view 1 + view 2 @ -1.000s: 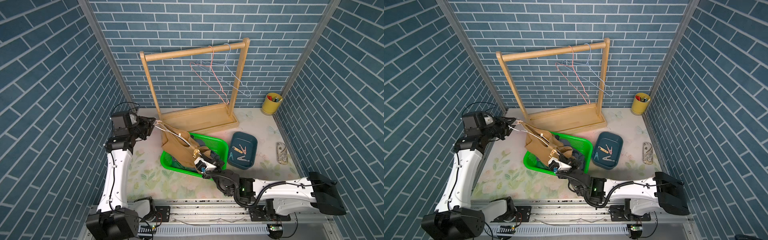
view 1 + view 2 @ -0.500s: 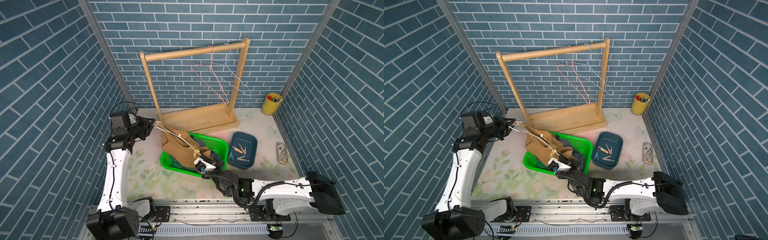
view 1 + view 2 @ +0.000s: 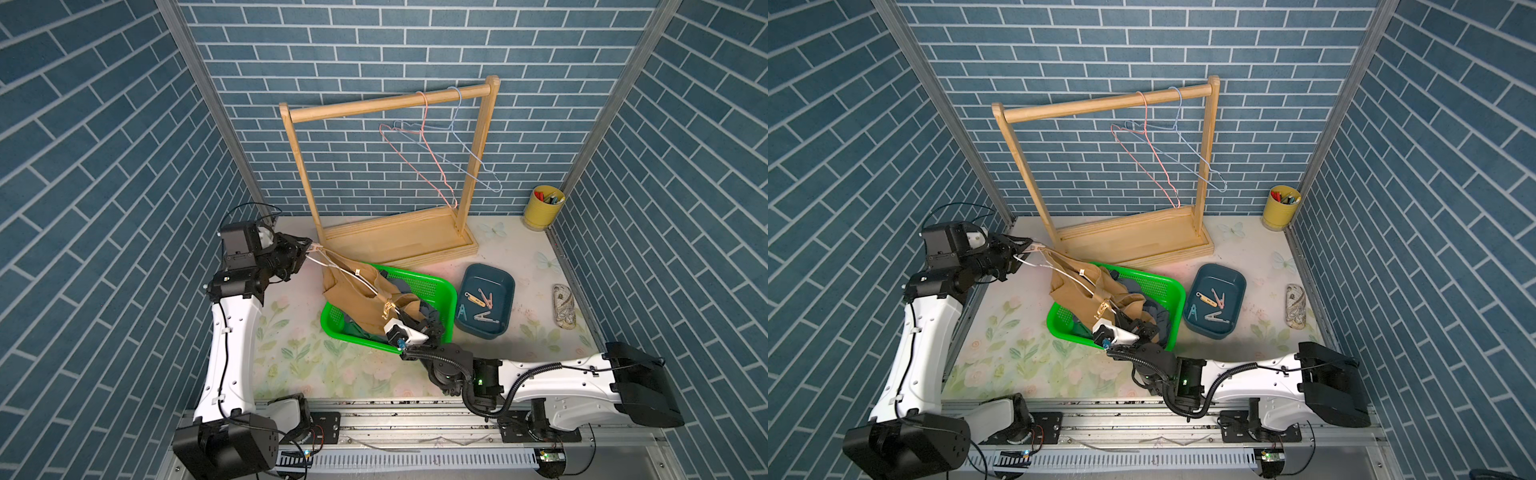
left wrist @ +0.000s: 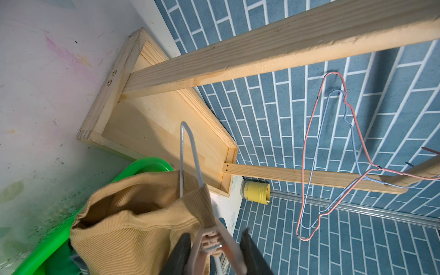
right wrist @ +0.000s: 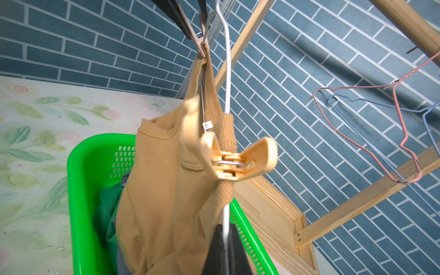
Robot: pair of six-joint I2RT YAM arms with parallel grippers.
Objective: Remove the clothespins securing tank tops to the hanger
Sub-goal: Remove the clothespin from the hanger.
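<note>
Left wrist: left gripper (image 4: 215,234) jaws straddle pink clothespin (image 4: 209,240), grip unclear. Squeeze handles fully before pulling; right gripper (image 5: 225,228) jaws clamp hanger (image 5: 228,71), hold it taut.

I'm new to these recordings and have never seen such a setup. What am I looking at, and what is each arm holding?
Two white robot arms work over a flowery table, each ending in a two-fingered tool. Two pictures look down on the whole scene; the other two come from cameras on the wrists. The left tool pinches a pink clothespin on a white hanger carrying a tan tank top; the right tool is shut on that hanger's wire. A yellow clothespin also clips the top. The top droops into a green basket with more clothes; beside it a blue tray holds four loose clothespins. Behind stand a wooden rack and a yellow cup.
</note>
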